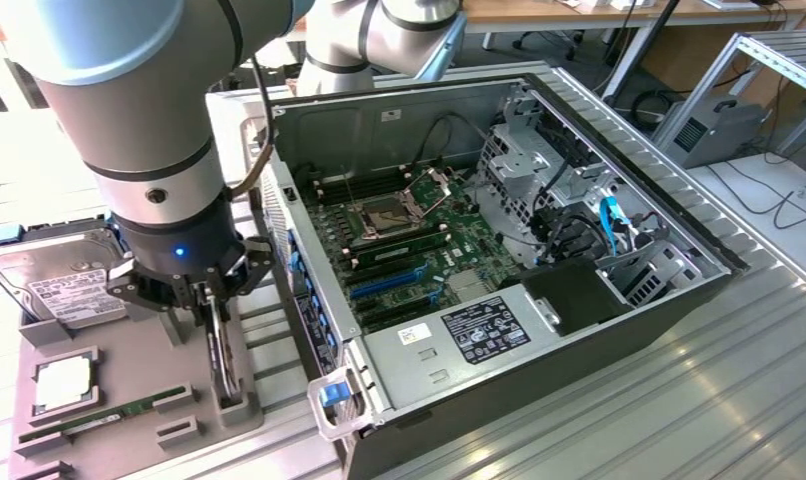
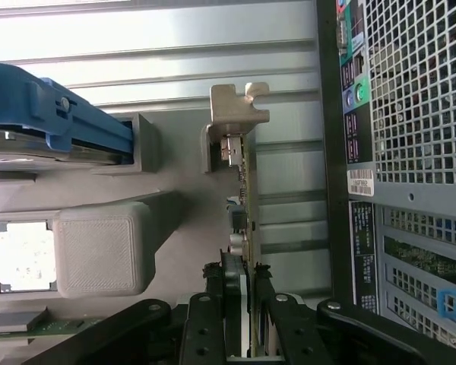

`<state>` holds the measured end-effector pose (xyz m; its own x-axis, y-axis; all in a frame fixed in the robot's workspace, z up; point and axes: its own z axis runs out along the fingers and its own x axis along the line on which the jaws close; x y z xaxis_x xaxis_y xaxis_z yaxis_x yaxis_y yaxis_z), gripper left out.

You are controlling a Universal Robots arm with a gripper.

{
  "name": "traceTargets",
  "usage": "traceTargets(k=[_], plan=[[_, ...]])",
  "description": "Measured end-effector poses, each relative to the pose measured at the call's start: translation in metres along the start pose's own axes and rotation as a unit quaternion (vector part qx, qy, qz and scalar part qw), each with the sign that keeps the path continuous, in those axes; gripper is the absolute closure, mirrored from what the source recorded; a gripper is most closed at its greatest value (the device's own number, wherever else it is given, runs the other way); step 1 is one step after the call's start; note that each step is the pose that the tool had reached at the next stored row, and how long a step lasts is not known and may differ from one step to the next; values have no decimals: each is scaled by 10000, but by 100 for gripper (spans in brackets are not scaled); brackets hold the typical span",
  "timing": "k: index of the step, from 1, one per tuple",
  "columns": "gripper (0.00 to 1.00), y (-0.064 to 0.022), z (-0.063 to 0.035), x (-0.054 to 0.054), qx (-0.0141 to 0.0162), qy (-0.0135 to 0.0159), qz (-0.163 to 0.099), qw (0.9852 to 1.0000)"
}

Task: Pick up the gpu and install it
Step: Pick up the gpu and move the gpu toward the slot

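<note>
In the exterior view: the hand [image 1: 211, 312] low over the grey parts tray [image 1: 136, 365] on the tabletop [image 1: 643, 400], to the exterior view's left of the open computer case [image 1: 670, 290]. Directly beneath it, the gpu [image 1: 222, 365], upright on its long edge in a slot of that tray, outside the case and well apart from the motherboard [image 1: 403, 250]. Further toward the exterior view's left, the hard drive [image 1: 59, 285], untouched.

In the wrist view: the gpu [image 2: 250, 213] edge-on, a thin board running away from the camera, far end carrying its own notched metal bracket [image 2: 235, 114]. Middle caught between the fingers [image 2: 205, 327], one on each face, black fan toward one, bare board toward the other. The hand [image 2: 235, 275] narrowed to about the card's thickness and apparently clamped on it, no gap visible on either side. Just beside, the perforated rear of the computer case [image 2: 410, 114].

Judged as the pick-up step: grip seemingly taken, card not yet lifted, nothing installed. For a lift from here: a straight pull out of the slot, no twisting, given a thin board pinched around its middle.
</note>
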<state>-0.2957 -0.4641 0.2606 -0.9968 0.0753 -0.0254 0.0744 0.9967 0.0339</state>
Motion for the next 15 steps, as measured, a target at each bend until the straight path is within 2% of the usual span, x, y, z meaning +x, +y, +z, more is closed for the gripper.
traceTargets(k=[15], plan=[[73,3,-91,-2,0,0,0,10000]])
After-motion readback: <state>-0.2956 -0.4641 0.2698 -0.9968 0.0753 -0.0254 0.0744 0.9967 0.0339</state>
